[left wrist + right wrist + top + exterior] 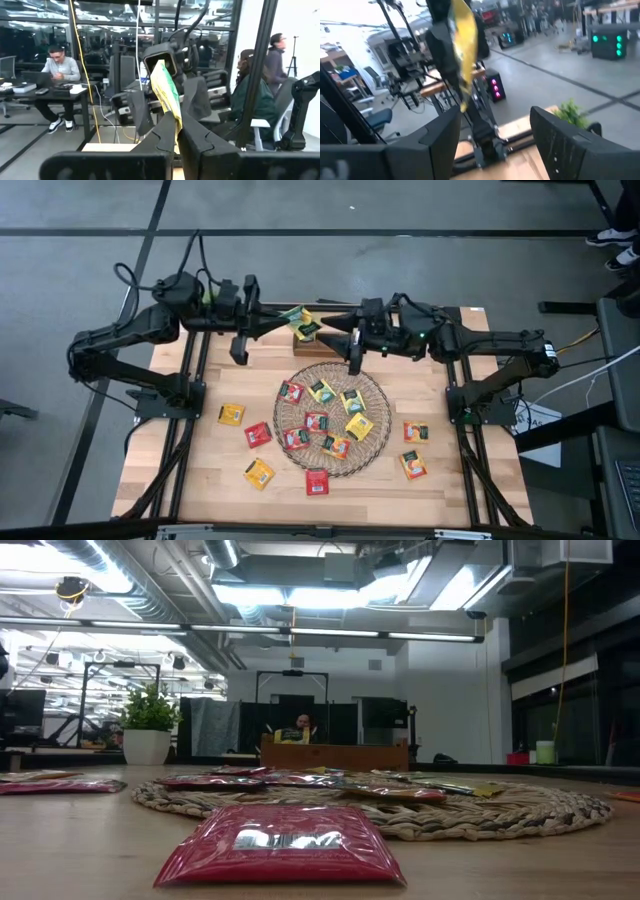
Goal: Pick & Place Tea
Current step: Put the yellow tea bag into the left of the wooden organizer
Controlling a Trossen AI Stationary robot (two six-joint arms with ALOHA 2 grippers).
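Left gripper [290,319] pinches a yellow tea sachet [300,321] at twelve o'clock above the table [180,480]; facing it, the right gripper [322,332] stands open-jawed. Below, a wicker mat [372,442] holds seven sachets [318,421], with six more [258,434] scattered around it.

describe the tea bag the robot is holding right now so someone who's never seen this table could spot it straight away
Start at the round wicker mat mid-table and look past its far edge, where the two arms meet above a small wooden block. There the left pincer is shut on a yellow-and-green tea sachet. It is the only sachet held up off the surface; nearly all the rest lie flat.
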